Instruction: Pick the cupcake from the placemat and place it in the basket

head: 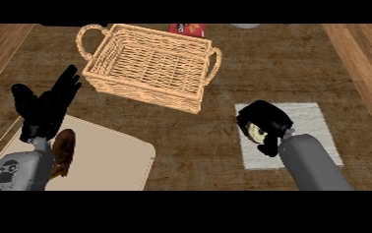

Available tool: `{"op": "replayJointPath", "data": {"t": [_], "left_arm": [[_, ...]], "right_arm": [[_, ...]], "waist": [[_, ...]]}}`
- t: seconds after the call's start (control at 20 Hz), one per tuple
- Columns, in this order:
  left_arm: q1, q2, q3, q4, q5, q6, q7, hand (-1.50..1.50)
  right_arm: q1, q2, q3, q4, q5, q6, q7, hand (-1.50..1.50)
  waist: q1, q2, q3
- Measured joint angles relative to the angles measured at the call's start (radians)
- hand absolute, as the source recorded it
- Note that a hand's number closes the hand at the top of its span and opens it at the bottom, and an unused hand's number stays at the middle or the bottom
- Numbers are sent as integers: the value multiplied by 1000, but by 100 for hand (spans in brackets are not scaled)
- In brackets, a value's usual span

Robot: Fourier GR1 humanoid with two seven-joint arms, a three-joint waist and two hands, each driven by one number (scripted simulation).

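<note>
Head view is showing the right hand [263,125] curling its fingers around the cupcake [256,131], of which only a pale patch is peeking out between the black fingers. Hand and cupcake are sitting over the white placemat [312,129], at its left side, to the lower right of the wicker basket [149,66] and apart from it. The basket is lying empty on the brown table [291,65], its two loop handles sticking out at either end. The left hand [45,106] is resting released, fingers straight and pointing up, to the lower left of the basket, just above a beige board [109,153] carrying a brown item [64,151]. A red package [187,28] is showing just beyond the basket's far rim.
</note>
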Motion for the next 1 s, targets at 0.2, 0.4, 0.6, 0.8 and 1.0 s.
{"op": "replayJointPath", "data": {"t": [0.2,0.4,0.6,0.8,1.0], "left_arm": [[-7,-1,-9,3,0,-9,3,0],[-20,-9,-25,6,-1,-18,3,0],[-37,-20,-40,6,0,-26,4,0],[-51,-25,-51,10,2,-38,7,0],[-65,-33,-65,18,0,-43,12,0]], "right_arm": [[3,94,54,-37,4,-4,155,150],[3,157,122,-69,-31,-33,311,150],[18,190,186,-110,-123,-99,442,150],[19,204,249,-192,-253,-212,525,150],[-15,209,327,-290,-338,-353,617,150]], "waist": [[29,-1,4],[65,6,17],[100,17,31],[131,20,40],[149,15,39]]}}
